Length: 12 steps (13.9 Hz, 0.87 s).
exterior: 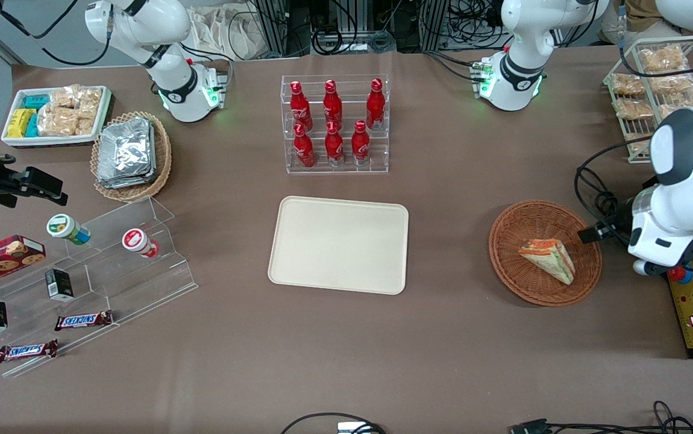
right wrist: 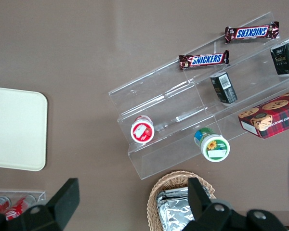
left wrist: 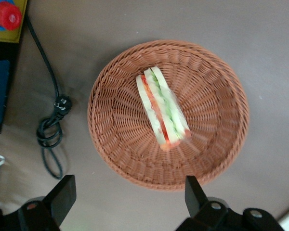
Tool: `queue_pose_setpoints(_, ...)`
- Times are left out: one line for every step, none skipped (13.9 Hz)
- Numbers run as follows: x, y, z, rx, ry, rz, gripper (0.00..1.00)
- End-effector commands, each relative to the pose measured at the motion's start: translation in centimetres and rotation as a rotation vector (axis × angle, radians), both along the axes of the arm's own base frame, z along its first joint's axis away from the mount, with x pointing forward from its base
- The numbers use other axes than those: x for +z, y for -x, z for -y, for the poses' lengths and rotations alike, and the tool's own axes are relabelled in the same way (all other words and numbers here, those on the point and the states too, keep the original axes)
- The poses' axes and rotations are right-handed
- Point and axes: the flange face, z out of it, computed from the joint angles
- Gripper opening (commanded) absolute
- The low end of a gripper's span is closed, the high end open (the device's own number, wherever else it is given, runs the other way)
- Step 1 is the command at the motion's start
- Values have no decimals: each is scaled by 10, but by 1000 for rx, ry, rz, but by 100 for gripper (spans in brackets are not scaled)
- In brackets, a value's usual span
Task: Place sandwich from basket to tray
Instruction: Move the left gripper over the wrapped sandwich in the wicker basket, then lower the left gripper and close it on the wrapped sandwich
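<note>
**Sandwich waits in its basket, pincer spread wide above**

You see the round reddish-brown wicker basket on the brown worktop, toward the working arm's end of it, with the sandwich as its only content. The wedge lies on its side on the basket floor, nearer the front camera than the basket's middle. The cream tray sits beside the basket, well apart from it toward the parked arm's end, and its surface is bare.

Look at the sandwich from the wrist camera: pale bread slices, a red-orange layer and green layers run its length, and clear wrap glints at its narrow end.

Your pincer hangs above the basket rim, off the sandwich, its two dark fingers spread wide and holding nothing.

Farther from the front camera than the basket, a clear rack holds six red bottles. Also farther, at the working arm's end, a wire shelf carries snack packets. A black cable lies coiled on the worktop just beside the basket.
</note>
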Motion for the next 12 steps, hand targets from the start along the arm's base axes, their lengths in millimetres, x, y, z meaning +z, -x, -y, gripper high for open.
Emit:
queue_pose_setpoints(-43,7,2,180,-25,31,100)
queue_pose_setpoints(-57,2,5,269,-37,32,100)
queue_pose_setpoints(-70,-2,6,327,-43,29,100)
queue_pose_setpoints(-76,-5,7,357,-47,38,100)
queue_pose_setpoints(-88,-8,8,380,-44,34,100)
queue_pose_setpoints(-97,-11,7,399,-43,40,100)
queue_pose_setpoints(-102,-12,5,418,-45,41,100)
queue_pose_setpoints(-112,-12,6,434,-44,26,100)
queue_pose_setpoints(-116,-12,8,452,-46,22,100)
queue_pose_setpoints(-118,-13,9,469,-46,28,100)
queue_pose_setpoints(-122,-14,11,477,-47,33,100)
queue_pose_setpoints(-122,-14,10,479,-48,33,100)
